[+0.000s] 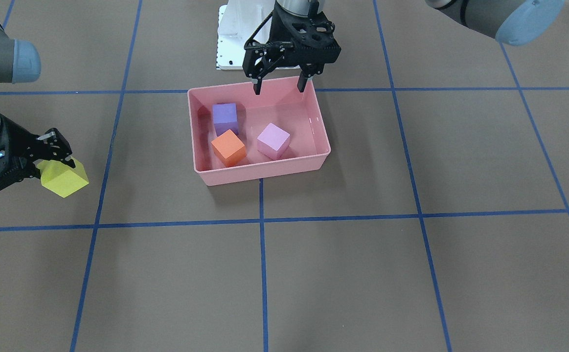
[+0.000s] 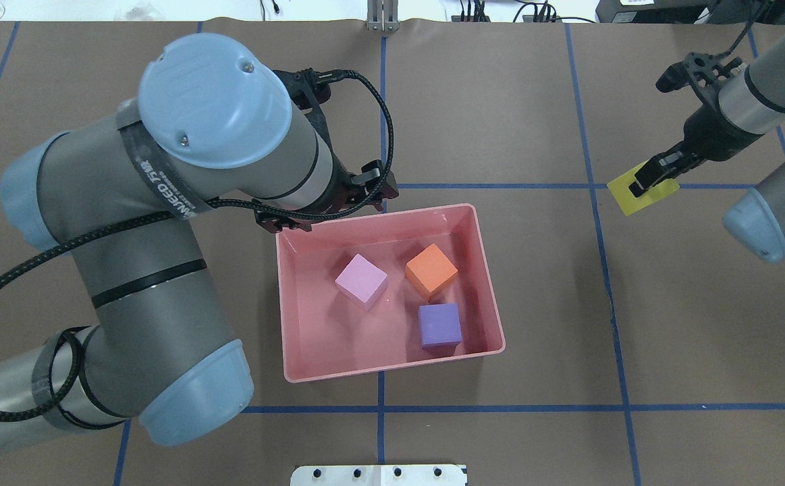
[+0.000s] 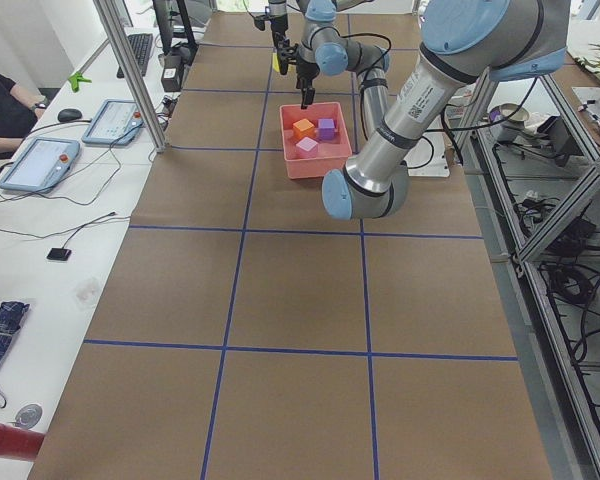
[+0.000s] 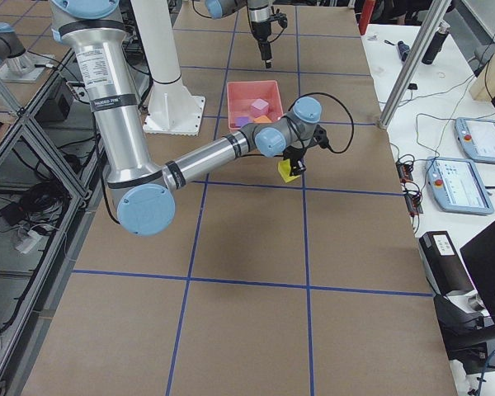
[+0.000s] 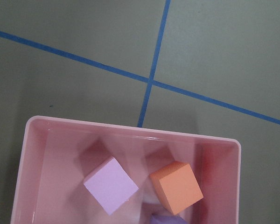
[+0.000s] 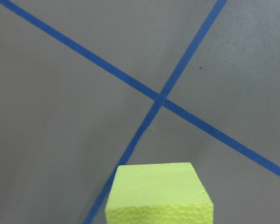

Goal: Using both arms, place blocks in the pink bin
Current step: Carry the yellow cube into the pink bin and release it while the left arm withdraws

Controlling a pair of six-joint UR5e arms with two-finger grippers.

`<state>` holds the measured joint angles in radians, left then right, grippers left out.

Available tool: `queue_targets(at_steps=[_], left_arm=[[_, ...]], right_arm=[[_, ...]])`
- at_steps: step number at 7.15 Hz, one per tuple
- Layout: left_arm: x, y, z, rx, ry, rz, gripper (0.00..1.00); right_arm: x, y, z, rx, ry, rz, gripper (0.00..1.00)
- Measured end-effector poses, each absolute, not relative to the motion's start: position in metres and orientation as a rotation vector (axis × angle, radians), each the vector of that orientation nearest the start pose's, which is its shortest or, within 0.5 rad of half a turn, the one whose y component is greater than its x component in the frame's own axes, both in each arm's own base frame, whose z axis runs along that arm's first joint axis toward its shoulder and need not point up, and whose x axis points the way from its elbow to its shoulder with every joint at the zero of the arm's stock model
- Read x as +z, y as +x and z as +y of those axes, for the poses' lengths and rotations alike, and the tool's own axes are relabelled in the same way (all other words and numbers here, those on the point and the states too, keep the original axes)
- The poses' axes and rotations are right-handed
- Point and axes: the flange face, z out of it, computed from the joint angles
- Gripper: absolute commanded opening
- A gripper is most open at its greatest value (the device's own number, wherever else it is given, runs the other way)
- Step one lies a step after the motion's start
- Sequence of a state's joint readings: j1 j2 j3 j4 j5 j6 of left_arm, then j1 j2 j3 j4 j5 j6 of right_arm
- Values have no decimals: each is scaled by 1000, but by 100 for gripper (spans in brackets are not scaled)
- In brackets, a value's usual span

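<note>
The pink bin (image 1: 264, 178) stands at the table's middle and also shows in the overhead view (image 2: 392, 371). In it lie the purple block (image 1: 225, 117), the orange block (image 1: 228, 147) and the light pink-lilac block (image 1: 273, 140), apart from one another. My left gripper (image 1: 280, 87) hangs open and empty above the bin; its wrist view looks down on the bin's rim (image 5: 130, 127). My right gripper (image 1: 59, 168) is shut on the yellow block (image 1: 64, 178), well off to the bin's right side, near a tape crossing (image 6: 159, 99). The yellow block also shows in the overhead view (image 2: 638, 196).
The white base pedestal (image 1: 235, 44) stands just behind the bin on the robot's side. Blue tape lines (image 1: 262, 274) divide the brown table. Desks with tablets (image 3: 40, 165) and metal posts (image 3: 130, 70) border the operators' side.
</note>
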<state>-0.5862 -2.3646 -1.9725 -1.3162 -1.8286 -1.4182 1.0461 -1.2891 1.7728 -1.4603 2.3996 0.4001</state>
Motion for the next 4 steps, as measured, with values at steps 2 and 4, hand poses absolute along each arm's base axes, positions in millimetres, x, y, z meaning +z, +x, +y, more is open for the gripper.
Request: queue_targets(at_steps=[2, 4], left_arm=[[134, 392, -453, -192, 193, 843, 100], [195, 351, -480, -108, 241, 742, 100]], right_arm=[[300, -279, -542, -161, 39, -1077, 0], [220, -330, -527, 21, -89, -1133, 0]])
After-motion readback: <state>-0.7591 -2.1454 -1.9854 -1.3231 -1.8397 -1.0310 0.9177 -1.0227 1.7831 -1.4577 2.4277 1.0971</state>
